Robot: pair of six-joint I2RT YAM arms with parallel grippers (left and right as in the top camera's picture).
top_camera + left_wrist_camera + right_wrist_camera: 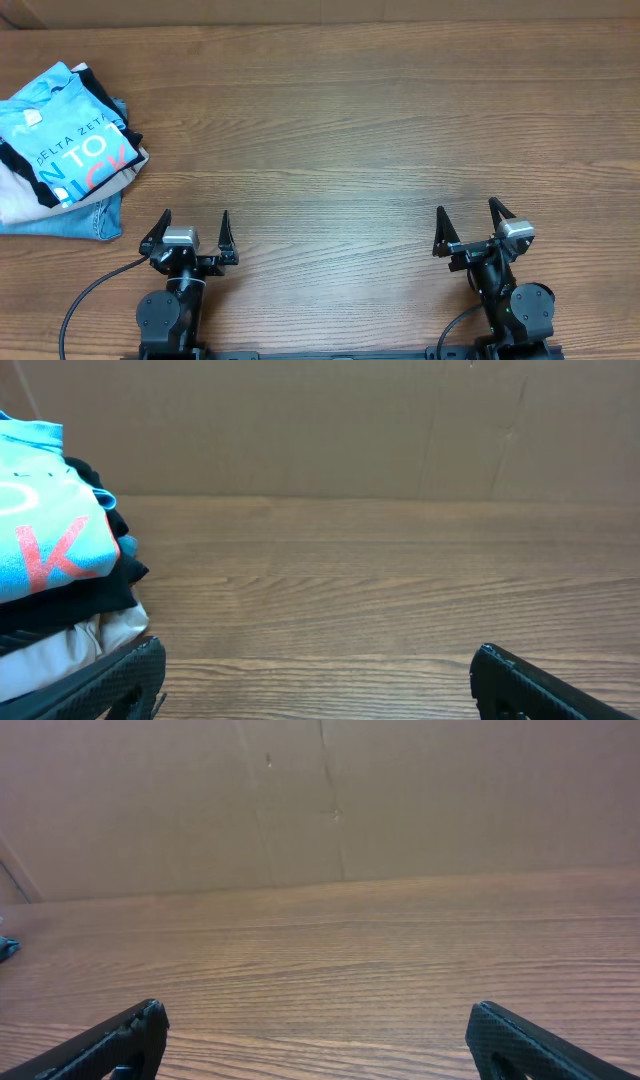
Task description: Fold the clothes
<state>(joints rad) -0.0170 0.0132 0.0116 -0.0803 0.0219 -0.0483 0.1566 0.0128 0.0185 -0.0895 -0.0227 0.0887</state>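
Overhead looks straight down at the table (350,120). Both wrist cameras skim it low (facing the cardboard wall (350,430)).

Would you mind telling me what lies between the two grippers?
Only bare wooden table lies between the left gripper and the right gripper, as the overhead view shows.

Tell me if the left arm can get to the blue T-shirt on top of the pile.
Probably yes. The sky-blue T-shirt lies uncovered on top of the pile, the left gripper is open, and only bare table lies between them.
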